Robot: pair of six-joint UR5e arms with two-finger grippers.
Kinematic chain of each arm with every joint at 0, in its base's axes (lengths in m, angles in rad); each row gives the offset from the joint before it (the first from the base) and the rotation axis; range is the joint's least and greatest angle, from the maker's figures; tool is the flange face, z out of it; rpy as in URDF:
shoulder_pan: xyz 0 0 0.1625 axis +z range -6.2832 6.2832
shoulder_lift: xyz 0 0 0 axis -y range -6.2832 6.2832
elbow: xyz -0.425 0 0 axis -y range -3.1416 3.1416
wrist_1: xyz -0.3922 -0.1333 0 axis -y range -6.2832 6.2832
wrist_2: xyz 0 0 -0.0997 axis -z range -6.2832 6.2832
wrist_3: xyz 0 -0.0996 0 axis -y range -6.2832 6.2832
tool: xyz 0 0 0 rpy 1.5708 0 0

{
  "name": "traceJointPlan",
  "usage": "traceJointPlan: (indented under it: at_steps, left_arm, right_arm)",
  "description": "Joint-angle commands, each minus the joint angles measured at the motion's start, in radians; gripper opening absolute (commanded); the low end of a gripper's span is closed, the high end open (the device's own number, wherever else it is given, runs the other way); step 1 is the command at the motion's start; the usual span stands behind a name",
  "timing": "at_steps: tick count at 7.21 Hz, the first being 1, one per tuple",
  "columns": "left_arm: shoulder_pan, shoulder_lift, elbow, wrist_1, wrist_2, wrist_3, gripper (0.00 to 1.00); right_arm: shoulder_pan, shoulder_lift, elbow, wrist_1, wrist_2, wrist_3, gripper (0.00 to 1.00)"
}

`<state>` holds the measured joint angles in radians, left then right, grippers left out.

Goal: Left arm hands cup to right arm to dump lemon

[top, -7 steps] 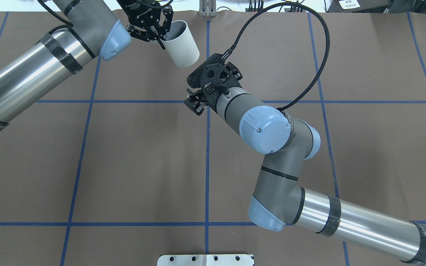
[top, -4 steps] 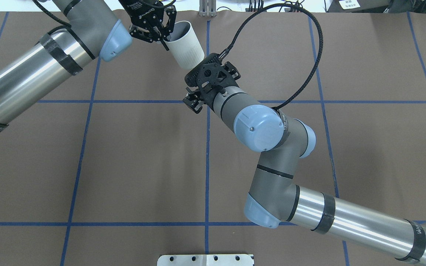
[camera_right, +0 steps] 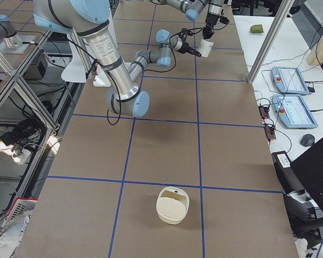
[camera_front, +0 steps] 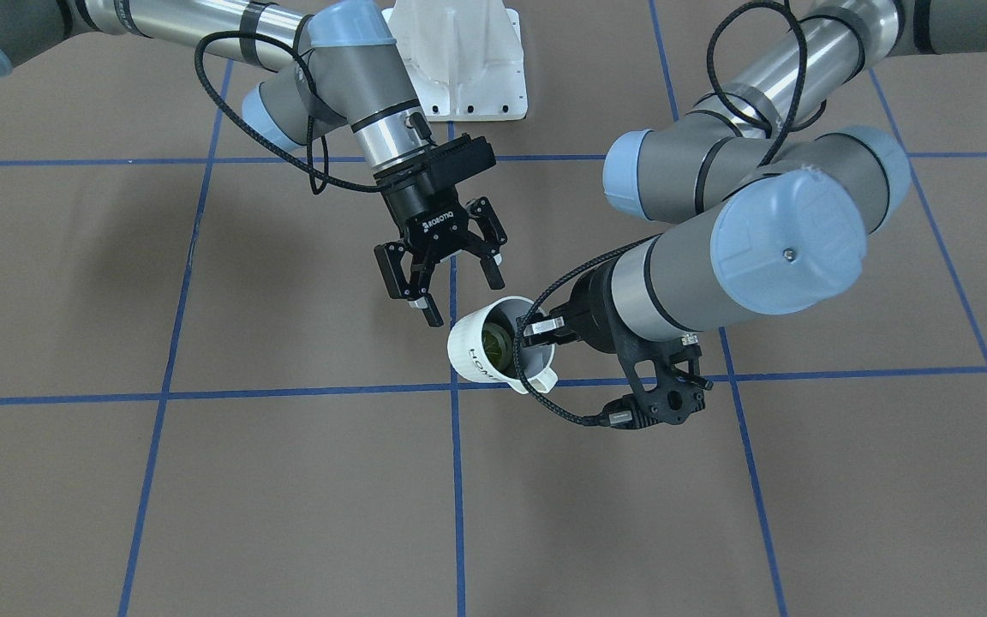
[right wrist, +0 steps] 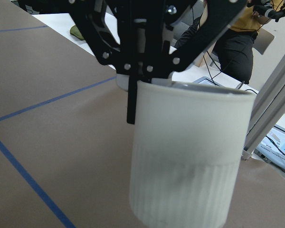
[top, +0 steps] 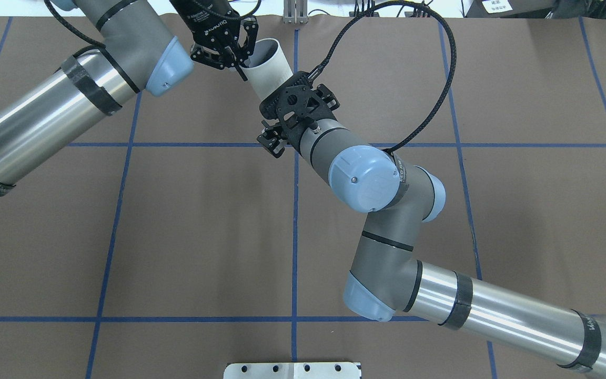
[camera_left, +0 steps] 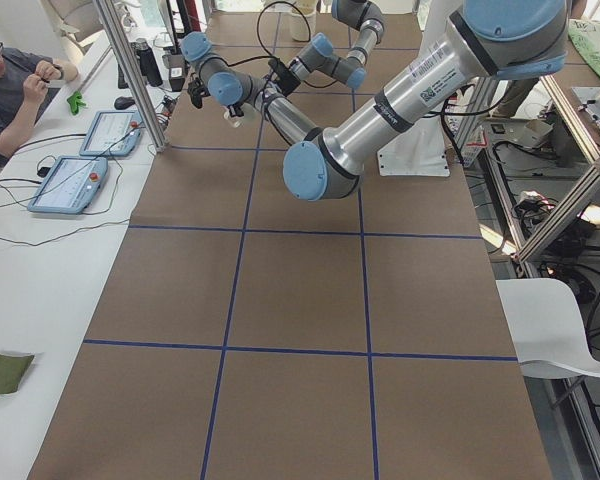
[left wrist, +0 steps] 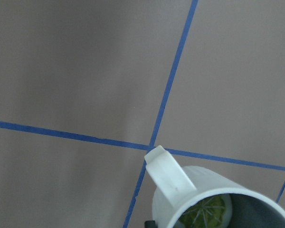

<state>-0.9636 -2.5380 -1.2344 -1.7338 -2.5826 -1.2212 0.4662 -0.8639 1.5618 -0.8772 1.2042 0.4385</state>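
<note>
One ROBOTIQ-marked right tool (camera_front: 466, 302), HOM-lettered cup (camera_front: 469, 353)

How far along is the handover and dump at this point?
Done: the left gripper holds the cup aloft by its rim, the lemon inside. In hand: the right gripper, open, is beside the cup, not gripping it. Left: the right-arm grasp, the left release, the dump.

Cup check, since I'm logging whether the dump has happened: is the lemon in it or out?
In. The lemon sits inside the cup, visible through its mouth in the front-facing and left wrist views.
</note>
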Motion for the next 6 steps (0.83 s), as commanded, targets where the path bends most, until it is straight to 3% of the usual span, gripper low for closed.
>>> traceJointPlan:
  at_steps: [1,6]
  left_arm:
    - [0.012,0.010,-0.011,0.000,0.004,-0.001,0.00]
    - [0.025,0.024,-0.043,0.002,-0.001,-0.006,0.00]
  right_arm:
    - [0.009,0.003,0.000,0.001,0.000,0.002,1.00]
    - [0.011,0.005,-0.002,0.000,0.000,0.002,1.00]
